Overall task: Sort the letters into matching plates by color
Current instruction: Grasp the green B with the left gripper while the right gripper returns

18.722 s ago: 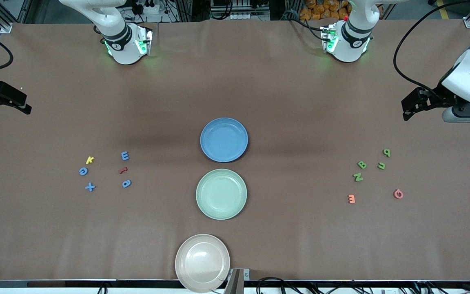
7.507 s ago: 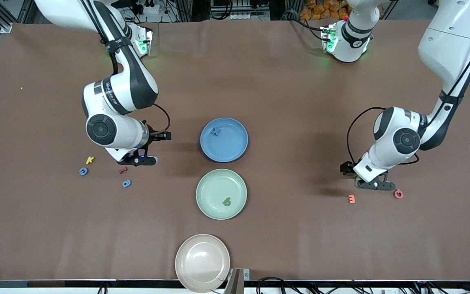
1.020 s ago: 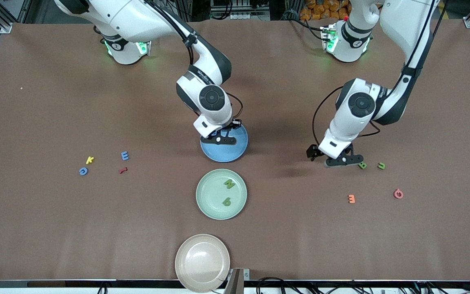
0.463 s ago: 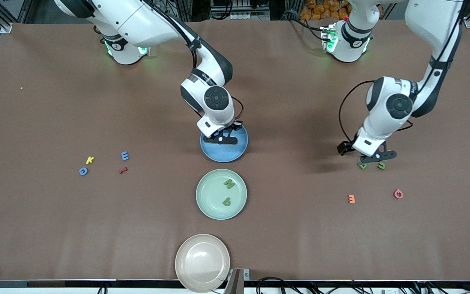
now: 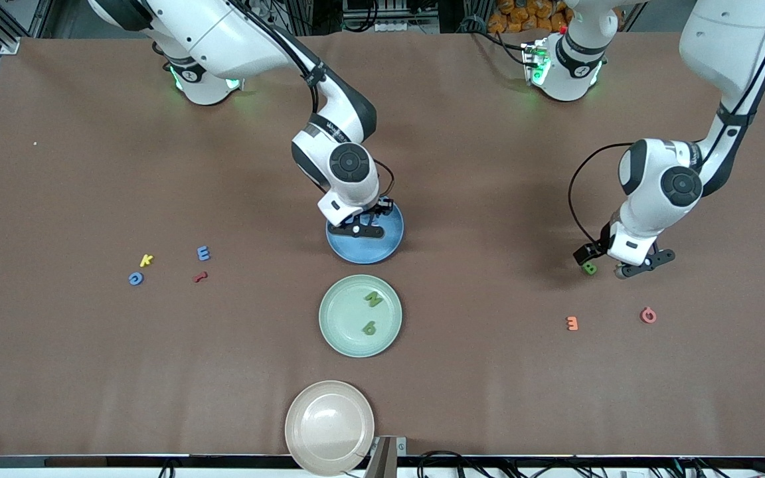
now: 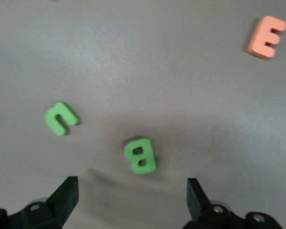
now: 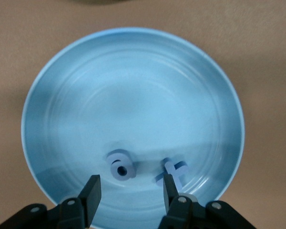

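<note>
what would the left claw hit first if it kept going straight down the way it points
Probably the green B: in the left wrist view it lies between the open fingers of the left claw, with bare table around it. The green U sits off to the side, apart from it.

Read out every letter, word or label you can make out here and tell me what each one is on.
"N": green letter in the mint green plate.
"B": green letter on the table, under the left gripper.
"E": orange letter on the table.
"E": blue letter on the table.
"K": yellow letter beside it.
Print on the arms' wrists: too small to read.
</note>
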Motion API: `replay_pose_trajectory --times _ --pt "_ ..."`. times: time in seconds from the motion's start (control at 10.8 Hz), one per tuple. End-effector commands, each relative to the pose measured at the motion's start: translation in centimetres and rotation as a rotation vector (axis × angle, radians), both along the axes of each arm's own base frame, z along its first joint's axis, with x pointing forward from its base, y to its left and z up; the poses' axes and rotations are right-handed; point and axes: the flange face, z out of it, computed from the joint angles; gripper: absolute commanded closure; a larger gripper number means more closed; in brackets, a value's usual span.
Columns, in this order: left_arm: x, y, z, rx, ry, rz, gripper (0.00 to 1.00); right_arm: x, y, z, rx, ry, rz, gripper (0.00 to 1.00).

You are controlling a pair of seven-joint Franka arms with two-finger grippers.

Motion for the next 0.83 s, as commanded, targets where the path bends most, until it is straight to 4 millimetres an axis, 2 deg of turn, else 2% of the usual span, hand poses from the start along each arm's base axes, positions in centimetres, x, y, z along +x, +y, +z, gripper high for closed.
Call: replay_pose_trajectory --times 0.0,0.28,0.46,0.56,0.65,0.74 --pt "1.4 -0.7 -2.6 -0.023 0.001 0.073 0.00 3.3 -3.7 2.9 0.000 -0.026 0.047 0.40" --pt "1.7 -0.2 -2.9 -0.025 -0.001 0.082 0.00 7.2 -10.9 6.3 -0.052 0.019 0.124 0.41" --pt "1.7 -0.2 -2.9 -0.025 0.001 0.082 0.00 10.3 -17.9 6.8 -0.060 0.070 0.185 0.43" --pt "1.8 -0.2 -2.9 -0.024 -0.001 0.081 0.23 11.2 -20.5 7.0 -0.053 0.082 0.225 0.42" --pt "1.8 -0.1 -2.9 -0.024 -0.001 0.082 0.99 12.2 -23.6 6.2 -0.069 0.089 0.228 0.40" --pt "1.8 0.0 -2.9 -0.023 -0.001 0.076 1.00 12.6 -26.0 5.2 -0.068 0.087 0.259 0.40"
